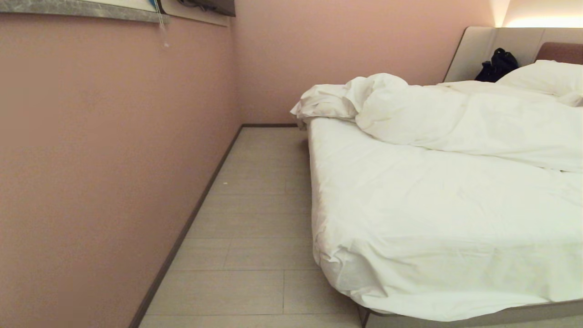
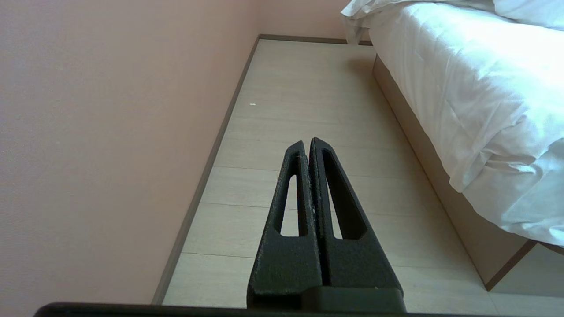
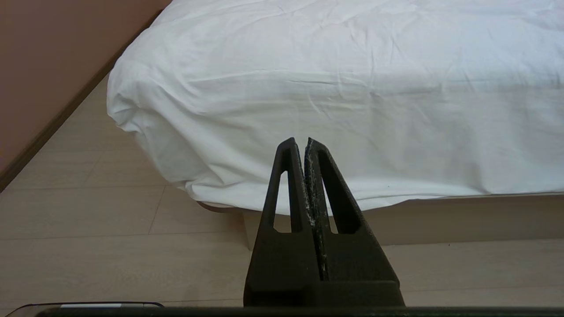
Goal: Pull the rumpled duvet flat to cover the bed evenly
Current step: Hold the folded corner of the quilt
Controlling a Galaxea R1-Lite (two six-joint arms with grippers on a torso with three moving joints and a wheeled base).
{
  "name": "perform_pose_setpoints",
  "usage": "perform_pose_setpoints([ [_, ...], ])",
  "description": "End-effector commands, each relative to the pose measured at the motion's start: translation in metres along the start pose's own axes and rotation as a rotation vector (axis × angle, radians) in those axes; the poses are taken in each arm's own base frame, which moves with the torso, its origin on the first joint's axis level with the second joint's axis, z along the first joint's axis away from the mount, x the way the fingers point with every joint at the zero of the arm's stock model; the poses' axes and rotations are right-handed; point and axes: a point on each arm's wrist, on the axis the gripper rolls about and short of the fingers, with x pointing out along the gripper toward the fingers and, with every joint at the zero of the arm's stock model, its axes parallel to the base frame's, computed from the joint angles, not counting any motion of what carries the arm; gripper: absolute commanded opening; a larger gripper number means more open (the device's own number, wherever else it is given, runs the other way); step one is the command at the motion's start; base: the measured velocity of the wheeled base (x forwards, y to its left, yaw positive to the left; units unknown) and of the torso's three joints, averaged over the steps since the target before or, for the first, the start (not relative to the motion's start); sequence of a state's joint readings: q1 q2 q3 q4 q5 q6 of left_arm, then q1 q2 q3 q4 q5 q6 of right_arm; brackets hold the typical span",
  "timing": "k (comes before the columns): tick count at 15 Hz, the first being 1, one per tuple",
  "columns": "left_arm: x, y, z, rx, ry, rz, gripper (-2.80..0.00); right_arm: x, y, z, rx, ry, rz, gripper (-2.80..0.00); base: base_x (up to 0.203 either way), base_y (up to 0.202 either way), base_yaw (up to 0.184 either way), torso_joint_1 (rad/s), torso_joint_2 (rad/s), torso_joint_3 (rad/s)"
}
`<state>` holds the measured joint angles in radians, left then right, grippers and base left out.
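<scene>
The puffy white duvet (image 1: 455, 116) lies bunched toward the head of the bed (image 1: 432, 228), leaving the white-sheeted mattress bare at the foot. One folded corner of it hangs past the left edge (image 1: 323, 102). Neither arm shows in the head view. My left gripper (image 2: 307, 141) is shut and empty, out over the floor beside the bed's left side (image 2: 462, 97). In front of the bed's foot end (image 3: 352, 88), near its left corner, my right gripper (image 3: 299, 141) is also shut and empty, apart from the sheet.
A pink wall (image 1: 100, 159) runs along the left, with a narrow strip of pale floor (image 1: 255, 218) between it and the bed. A pillow (image 1: 546, 75) and a black bag (image 1: 497, 64) lie at the headboard (image 1: 492, 45). The grey-beige base (image 3: 462, 218) shows under the sheet.
</scene>
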<state>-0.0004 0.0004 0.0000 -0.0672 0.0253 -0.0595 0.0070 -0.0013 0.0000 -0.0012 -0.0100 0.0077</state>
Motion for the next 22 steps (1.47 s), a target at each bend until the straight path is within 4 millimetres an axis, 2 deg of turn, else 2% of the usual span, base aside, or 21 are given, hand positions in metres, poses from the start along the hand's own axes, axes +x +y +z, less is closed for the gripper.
perform_pose_setpoints([
  [1,0.0,0.0,0.0,0.0,-0.001,0.001,-2.8,0.0001,0.0,0.0001,0.0,0.001,0.0,-2.8,0.0,0.0,0.0,0.0,0.0,0.0],
  [5,0.0,0.0,0.0,0.0,-0.001,0.001,-2.8,0.0001,0.0,0.0001,0.0,0.001,0.0,-2.8,0.001,-0.049,0.0,0.001,0.0,0.0],
  [22,0.0,0.0,0.0,0.0,-0.001,0.0,-2.8,0.0001,0.0,0.0001,0.0,0.001,0.0,-2.8,0.0,-0.192,-0.001,0.001,0.0,0.001],
])
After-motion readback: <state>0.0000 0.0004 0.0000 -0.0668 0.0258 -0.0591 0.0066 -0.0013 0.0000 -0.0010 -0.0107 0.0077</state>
